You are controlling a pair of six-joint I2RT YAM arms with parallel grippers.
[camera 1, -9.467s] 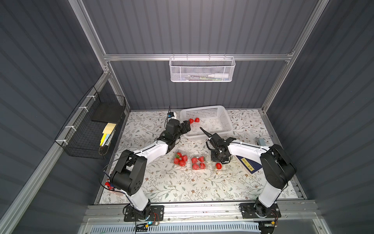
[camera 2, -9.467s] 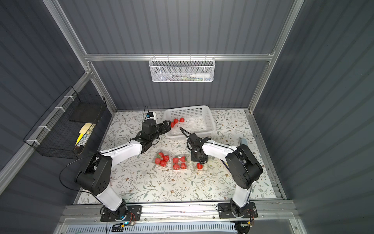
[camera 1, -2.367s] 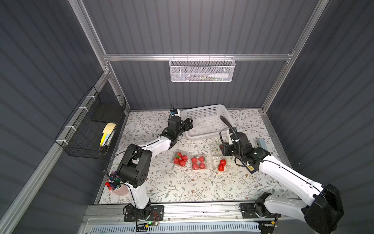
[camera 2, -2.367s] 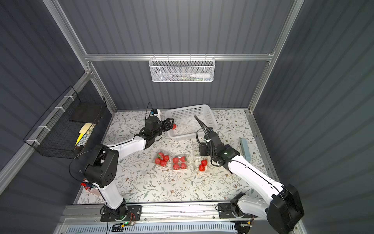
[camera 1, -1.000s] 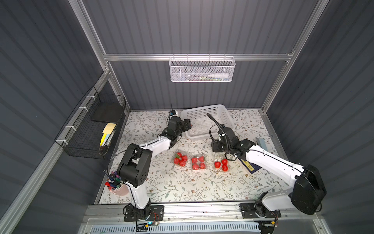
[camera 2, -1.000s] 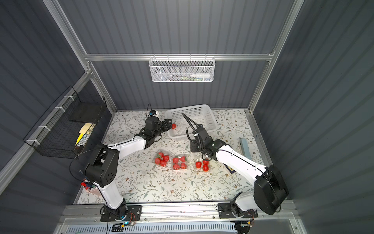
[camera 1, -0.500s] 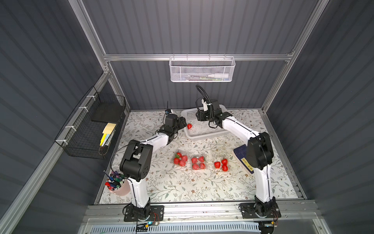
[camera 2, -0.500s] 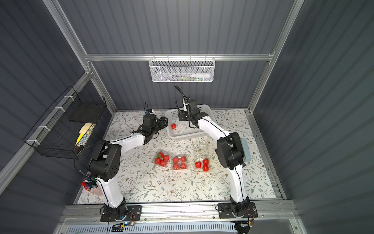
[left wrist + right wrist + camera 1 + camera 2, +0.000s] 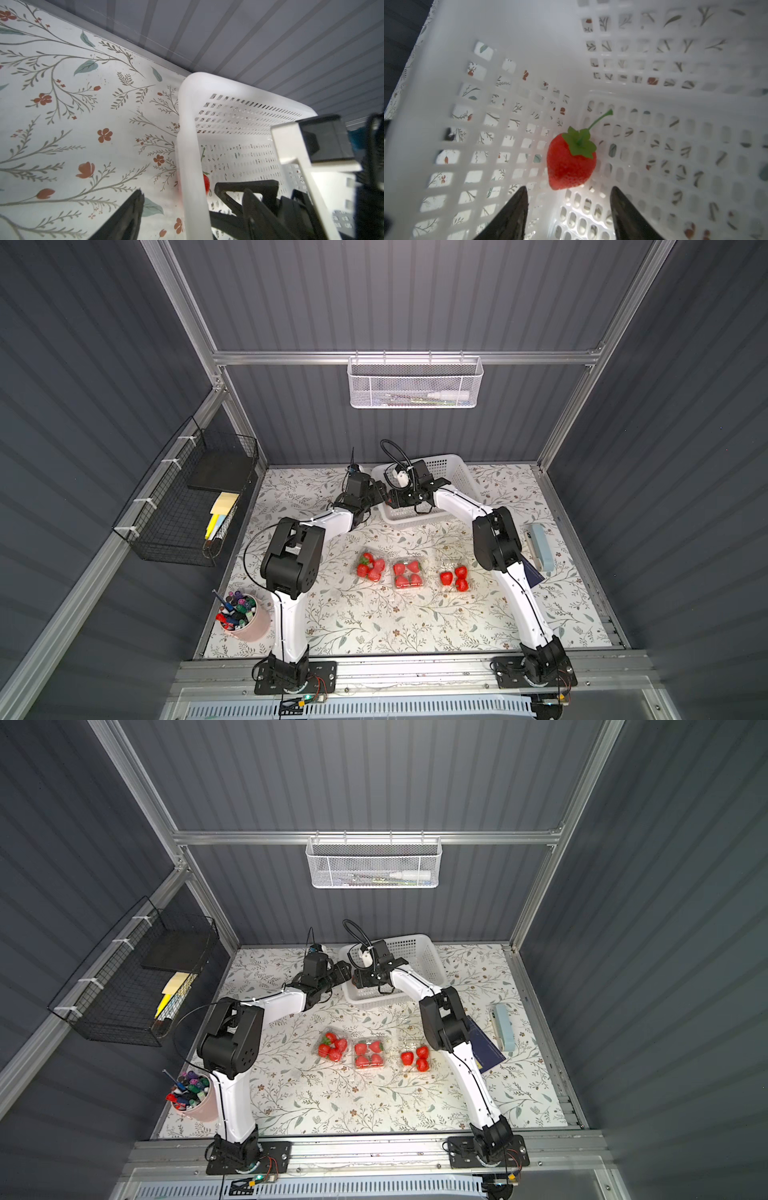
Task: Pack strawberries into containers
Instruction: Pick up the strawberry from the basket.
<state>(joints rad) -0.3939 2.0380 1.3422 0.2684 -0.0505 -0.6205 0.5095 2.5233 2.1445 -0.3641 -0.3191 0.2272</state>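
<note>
Both top views hang high over the front of the bench (image 9: 374, 626), looking steeply down toward the back wall (image 9: 415, 435). They share nearly the whole scene, shifted slightly sideways. The left wrist view sits close outside a corner of the white basket (image 9: 190, 128), facing that wall. The right wrist view looks from very near into the basket, past the right end effector (image 9: 568, 193), at a strawberry (image 9: 569, 166).

Grey ribbed walls (image 9: 415, 302), floral tabletop (image 9: 374, 622)
</note>
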